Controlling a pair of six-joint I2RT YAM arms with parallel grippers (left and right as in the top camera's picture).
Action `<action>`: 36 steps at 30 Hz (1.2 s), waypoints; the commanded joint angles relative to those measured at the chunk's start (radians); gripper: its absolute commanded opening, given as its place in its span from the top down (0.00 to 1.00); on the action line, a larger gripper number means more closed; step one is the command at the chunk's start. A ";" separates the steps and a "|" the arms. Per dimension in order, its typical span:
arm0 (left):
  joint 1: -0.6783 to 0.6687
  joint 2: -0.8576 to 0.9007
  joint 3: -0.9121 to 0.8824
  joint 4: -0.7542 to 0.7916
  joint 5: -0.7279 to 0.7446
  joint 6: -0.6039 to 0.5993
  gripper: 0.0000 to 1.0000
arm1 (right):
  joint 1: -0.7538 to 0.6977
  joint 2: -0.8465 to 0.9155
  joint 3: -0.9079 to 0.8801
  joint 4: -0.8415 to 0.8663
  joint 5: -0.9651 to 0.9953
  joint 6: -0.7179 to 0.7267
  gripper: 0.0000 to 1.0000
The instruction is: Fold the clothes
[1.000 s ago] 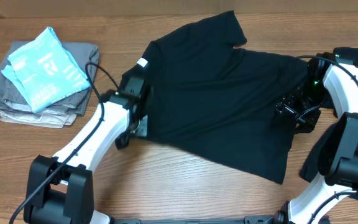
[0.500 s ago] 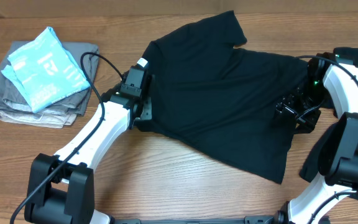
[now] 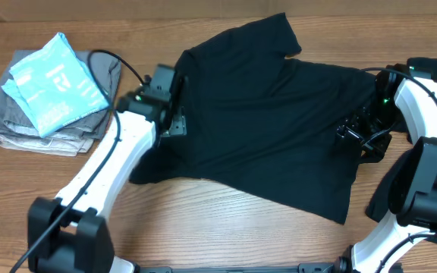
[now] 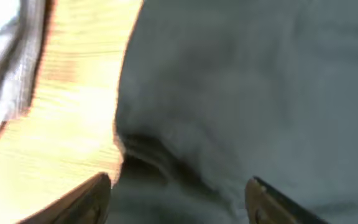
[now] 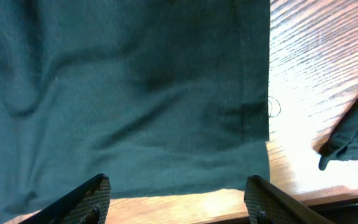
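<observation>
A black T-shirt [image 3: 271, 114] lies spread over the middle of the wooden table [image 3: 226, 227], one sleeve toward the far edge. My left gripper [image 3: 171, 114] hangs over the shirt's left edge; in the blurred left wrist view the gripper [image 4: 179, 193] is open, with dark cloth [image 4: 247, 93] below it and nothing in its jaws. My right gripper [image 3: 359, 140] is over the shirt's right side. In the right wrist view that gripper [image 5: 179, 193] stands open above the hem [image 5: 185, 186], with bare wood at its tips.
A folded stack sits at the far left: a light-blue printed garment [image 3: 55, 83] on top of grey and beige ones [image 3: 21, 125]. More black cloth [image 3: 435, 68] lies at the right edge behind the right arm, and a corner of black cloth [image 5: 353, 134] shows in the right wrist view.
My left gripper has opened, let go of the shirt's left part and moved away from me. The released cloth now lies spread at the lower left. The right arm has not moved.
</observation>
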 commanded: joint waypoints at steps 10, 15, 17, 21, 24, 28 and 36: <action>-0.117 -0.045 -0.174 -0.244 0.179 0.148 0.25 | 0.004 -0.002 0.011 0.013 -0.006 -0.002 0.26; -0.170 -0.008 -0.251 -0.149 0.005 0.148 0.28 | 0.004 -0.002 0.011 0.016 -0.006 -0.002 0.26; -0.174 0.002 -0.257 -0.110 -0.038 0.161 0.29 | 0.004 -0.002 0.011 0.016 -0.007 -0.002 0.26; -0.179 0.011 -0.278 -0.018 -0.046 0.182 0.31 | 0.004 -0.002 0.011 0.015 -0.006 -0.002 0.26; -0.179 0.011 -0.320 0.043 -0.046 0.207 0.32 | 0.004 -0.002 0.011 0.015 -0.006 -0.002 0.26; -0.179 0.011 -0.389 0.079 -0.047 0.230 0.32 | 0.004 -0.002 0.011 0.018 -0.006 -0.002 0.26; -0.178 0.011 -0.415 0.102 -0.066 0.229 0.47 | 0.004 -0.002 0.011 0.019 -0.006 -0.002 0.26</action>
